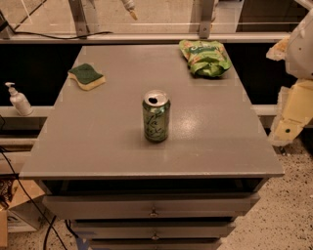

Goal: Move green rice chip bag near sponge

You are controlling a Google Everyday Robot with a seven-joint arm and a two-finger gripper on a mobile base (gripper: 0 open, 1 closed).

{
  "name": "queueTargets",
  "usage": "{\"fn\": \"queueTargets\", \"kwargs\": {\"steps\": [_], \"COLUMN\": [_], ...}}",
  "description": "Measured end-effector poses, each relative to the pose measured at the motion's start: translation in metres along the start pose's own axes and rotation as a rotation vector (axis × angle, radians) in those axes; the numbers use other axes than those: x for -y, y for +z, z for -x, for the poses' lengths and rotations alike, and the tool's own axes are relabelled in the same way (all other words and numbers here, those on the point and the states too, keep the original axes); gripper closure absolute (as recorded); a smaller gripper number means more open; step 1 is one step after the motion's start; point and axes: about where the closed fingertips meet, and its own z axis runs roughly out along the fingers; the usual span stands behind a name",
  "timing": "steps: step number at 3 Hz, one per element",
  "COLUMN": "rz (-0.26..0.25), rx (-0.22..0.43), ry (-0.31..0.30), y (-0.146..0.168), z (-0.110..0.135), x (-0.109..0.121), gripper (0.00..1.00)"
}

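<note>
The green rice chip bag [205, 57] lies wrinkled at the back right of the grey table top [98, 141]. The sponge [86, 76], dark green on top with a pale yellow base, lies at the back left, far from the bag. Of my gripper [129, 9], pale parts show at the right edge of the view, just off the table's right side and well away from both things. It holds nothing that I can see. Pale arm segments [296, 93] stand off the table's right side.
An opened green drink can [156, 116] stands upright at the table's middle, between bag and sponge but nearer the front. Drawers [154, 207] sit under the top. A pump bottle [19, 100] stands on a ledge to the left. A rail and glass run along the back.
</note>
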Motion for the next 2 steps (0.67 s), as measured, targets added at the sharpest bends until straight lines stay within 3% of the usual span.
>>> {"fn": "queueTargets", "kwargs": {"steps": [2], "rz": [-0.011], "rx": [0.024], "ry": [-0.002], "y": [-0.0009], "z": [0.0035], "x": [0.0027], "gripper": [0.0]}}
